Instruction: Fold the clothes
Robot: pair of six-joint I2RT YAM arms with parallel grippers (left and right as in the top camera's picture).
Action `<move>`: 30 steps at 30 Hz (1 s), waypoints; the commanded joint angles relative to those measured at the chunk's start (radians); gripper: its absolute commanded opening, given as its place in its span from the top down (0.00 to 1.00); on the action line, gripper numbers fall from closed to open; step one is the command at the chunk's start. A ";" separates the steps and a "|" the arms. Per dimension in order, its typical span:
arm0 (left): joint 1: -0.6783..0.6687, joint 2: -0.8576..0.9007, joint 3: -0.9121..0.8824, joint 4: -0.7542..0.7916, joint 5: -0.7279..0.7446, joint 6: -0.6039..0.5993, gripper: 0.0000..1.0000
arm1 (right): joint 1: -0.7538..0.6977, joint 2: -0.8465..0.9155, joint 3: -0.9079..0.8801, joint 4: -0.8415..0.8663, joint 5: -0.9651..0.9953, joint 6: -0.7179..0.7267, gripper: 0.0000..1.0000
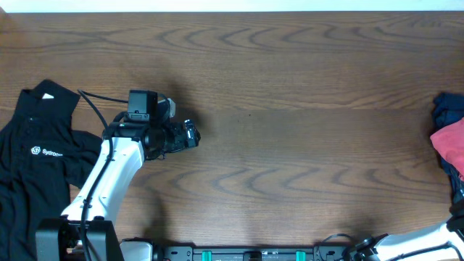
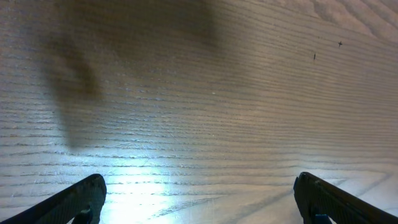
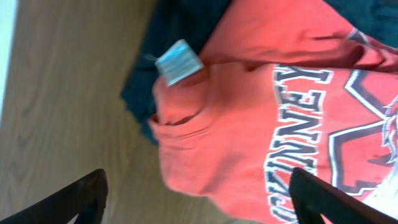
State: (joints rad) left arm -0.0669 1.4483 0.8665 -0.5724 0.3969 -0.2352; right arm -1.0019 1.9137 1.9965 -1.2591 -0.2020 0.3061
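Note:
A black collared shirt (image 1: pixel 29 159) with a small white logo lies spread at the table's left edge. My left gripper (image 1: pixel 192 134) is to its right, over bare wood. In the left wrist view it (image 2: pixel 199 202) is open and empty. A coral-red T-shirt (image 1: pixel 451 141) lies bunched at the right edge. In the right wrist view the T-shirt (image 3: pixel 249 124) shows white-outlined dark lettering and a white neck tag (image 3: pixel 179 61). My right gripper (image 3: pixel 199 202) is open high above the T-shirt's edge and holds nothing.
A dark blue garment (image 1: pixel 446 109) lies under and behind the red T-shirt; it also shows in the right wrist view (image 3: pixel 158 43). The right arm (image 1: pixel 428 238) reaches in along the front right edge. The wooden table (image 1: pixel 290 145) spans the view.

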 commanded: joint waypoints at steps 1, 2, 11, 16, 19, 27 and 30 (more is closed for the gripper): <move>0.005 -0.004 0.013 -0.002 0.010 0.017 0.02 | -0.019 0.070 0.016 -0.006 0.042 -0.018 0.18; 0.005 -0.004 0.013 -0.003 0.010 0.016 0.02 | -0.018 0.086 0.016 -0.007 0.042 -0.024 0.21; 0.005 -0.004 0.013 -0.005 0.011 0.016 0.02 | -0.015 0.183 0.016 0.008 0.087 -0.023 0.17; 0.005 -0.004 0.013 -0.003 0.010 0.016 0.02 | -0.026 0.183 0.016 0.033 0.090 -0.023 0.64; 0.005 -0.004 0.013 -0.003 0.011 0.016 0.02 | -0.026 0.183 0.016 0.041 0.090 -0.022 0.97; 0.005 -0.004 0.013 -0.004 0.011 0.016 0.02 | -0.026 0.183 0.016 0.044 0.092 -0.023 0.83; 0.005 -0.004 0.013 -0.006 0.010 0.016 0.02 | -0.026 0.183 0.016 0.045 0.101 -0.023 0.85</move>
State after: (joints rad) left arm -0.0669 1.4483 0.8665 -0.5732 0.3973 -0.2352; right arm -1.0183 2.1017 1.9972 -1.2144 -0.1173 0.2810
